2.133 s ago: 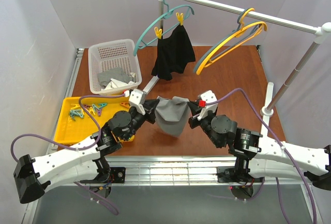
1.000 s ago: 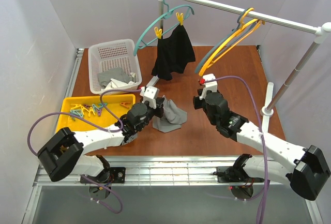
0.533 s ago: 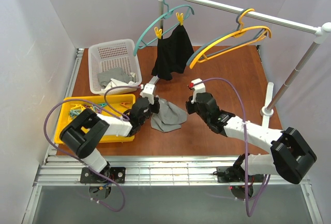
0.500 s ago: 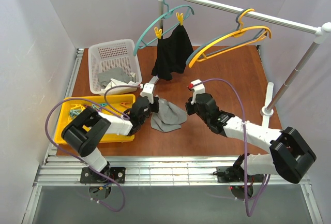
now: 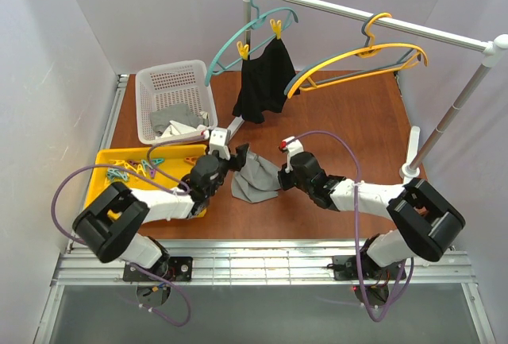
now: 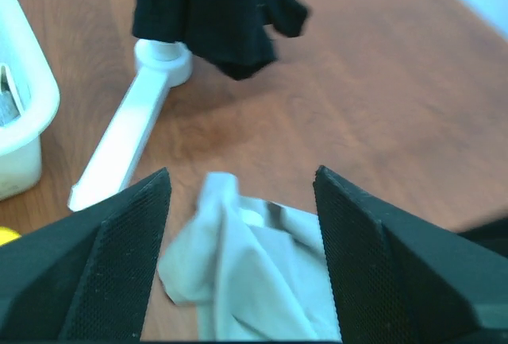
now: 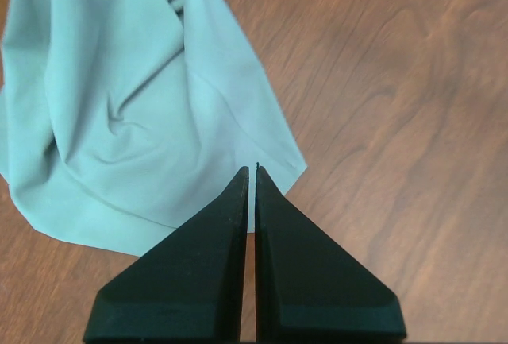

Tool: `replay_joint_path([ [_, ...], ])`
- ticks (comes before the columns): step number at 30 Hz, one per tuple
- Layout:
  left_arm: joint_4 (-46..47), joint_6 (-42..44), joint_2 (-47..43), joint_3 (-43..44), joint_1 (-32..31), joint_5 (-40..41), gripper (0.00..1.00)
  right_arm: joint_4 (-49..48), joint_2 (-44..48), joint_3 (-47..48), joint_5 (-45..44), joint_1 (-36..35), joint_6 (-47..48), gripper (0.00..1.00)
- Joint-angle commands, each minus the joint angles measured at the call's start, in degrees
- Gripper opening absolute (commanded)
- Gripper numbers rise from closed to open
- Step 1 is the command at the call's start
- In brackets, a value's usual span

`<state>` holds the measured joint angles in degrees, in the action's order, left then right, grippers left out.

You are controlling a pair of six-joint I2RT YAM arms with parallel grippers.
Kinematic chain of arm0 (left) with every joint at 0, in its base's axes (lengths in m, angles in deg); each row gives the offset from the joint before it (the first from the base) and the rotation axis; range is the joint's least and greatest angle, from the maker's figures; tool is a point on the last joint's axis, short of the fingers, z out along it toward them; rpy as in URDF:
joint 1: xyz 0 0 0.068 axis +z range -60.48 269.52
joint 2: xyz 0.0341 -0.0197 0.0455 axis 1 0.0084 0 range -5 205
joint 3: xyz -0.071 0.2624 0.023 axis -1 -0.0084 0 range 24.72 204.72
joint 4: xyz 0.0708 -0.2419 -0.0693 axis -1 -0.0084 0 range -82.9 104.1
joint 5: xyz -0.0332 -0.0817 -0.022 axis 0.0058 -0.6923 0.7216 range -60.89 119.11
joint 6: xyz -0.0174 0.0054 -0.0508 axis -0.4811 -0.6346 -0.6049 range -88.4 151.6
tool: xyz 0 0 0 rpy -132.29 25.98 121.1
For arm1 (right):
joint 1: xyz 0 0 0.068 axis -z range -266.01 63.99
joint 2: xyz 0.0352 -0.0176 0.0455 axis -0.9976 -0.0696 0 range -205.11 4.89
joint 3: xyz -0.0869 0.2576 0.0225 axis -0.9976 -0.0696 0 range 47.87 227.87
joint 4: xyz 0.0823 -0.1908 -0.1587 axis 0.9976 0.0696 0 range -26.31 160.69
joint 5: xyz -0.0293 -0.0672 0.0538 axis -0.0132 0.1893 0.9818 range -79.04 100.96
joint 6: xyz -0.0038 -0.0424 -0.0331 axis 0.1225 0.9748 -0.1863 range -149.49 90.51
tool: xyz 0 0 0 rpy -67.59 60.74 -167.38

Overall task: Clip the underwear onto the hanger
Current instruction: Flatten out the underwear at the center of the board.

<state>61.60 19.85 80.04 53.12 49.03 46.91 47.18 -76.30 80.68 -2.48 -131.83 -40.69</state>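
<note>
The grey underwear (image 5: 255, 179) lies crumpled on the brown table between my two arms. My left gripper (image 5: 236, 158) stands open at its left edge; in the left wrist view the cloth (image 6: 254, 272) lies loose between the spread fingers (image 6: 127, 257) of that gripper (image 6: 242, 175). My right gripper (image 5: 279, 178) is shut, low at the cloth's right edge; in the right wrist view its closed tips (image 7: 252, 171) hover over the hem of the underwear (image 7: 119, 121), with nothing between them. The yellow-orange hanger (image 5: 357, 64) hangs by its hook on the white rail, far behind both grippers.
A black garment (image 5: 266, 82) hangs clipped to a teal hanger (image 5: 238, 38) on the rail (image 5: 373, 20). The rack's white foot (image 6: 131, 141) lies just behind the underwear. A white basket (image 5: 175, 98) with grey clothes and a yellow tray (image 5: 119, 171) of clips sit left.
My left gripper has opened and let go of the underwear, which now lies crumpled on the table. The right arm has swung left and down to the cloth. The yellow-orange hanger has swung.
</note>
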Motion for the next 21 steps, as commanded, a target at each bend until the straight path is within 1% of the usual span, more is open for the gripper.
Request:
replay_joint_path([
  [1, 4.08, 0.15, -5.57, -5.98, -4.14, 2.94, 0.62, -3.35, -2.3, 1.11, 1.74, -0.41, -1.1, 0.01],
  [2, 4.17, -0.2, -6.36, -7.04, -5.12, 3.11, 0.57, -3.52, -3.53, 1.28, 1.65, -0.32, -1.02, 0.01],
  [3, 4.09, -0.64, -7.33, -8.79, -7.04, 3.81, 0.35, -3.7, -4.06, 1.72, 1.65, -0.41, -1.02, 0.01],
  [5, 4.7, -1.87, -7.86, -10.55, -8.81, 3.91, 0.15, -3.88, -5.56, 2.16, 1.48, -0.41, -0.93, 0.01],
  [6, 5.57, -2.05, -7.61, -11.26, -9.6, 3.99, 0.03, -4.31, -6.08, 2.34, 1.3, -0.41, -1.01, 0.01],
  [7, 6.88, -2.4, -7.34, -12.05, -10.74, 3.91, 0.0, -4.4, -7.22, 2.95, 1.13, -0.41, -0.84, 0.01],
  [13, 7.69, -4.51, -2.96, -12.23, -11.72, 1.98, 0.0, -4.84, -10.83, 5.41, -0.19, -0.15, 0.04, 0.01],
  [17, 7.69, -6.7, 0.83, -11.88, -11.8, -2.23, 0.0, -4.93, -13.03, 6.55, -0.1, 0.64, 0.13, 0.01],
  [21, 8.13, -9.51, 2.77, -12.93, -13.38, -2.95, 0.0, -4.93, -15.05, 6.73, 0.33, 1.7, -0.4, 0.01],
])
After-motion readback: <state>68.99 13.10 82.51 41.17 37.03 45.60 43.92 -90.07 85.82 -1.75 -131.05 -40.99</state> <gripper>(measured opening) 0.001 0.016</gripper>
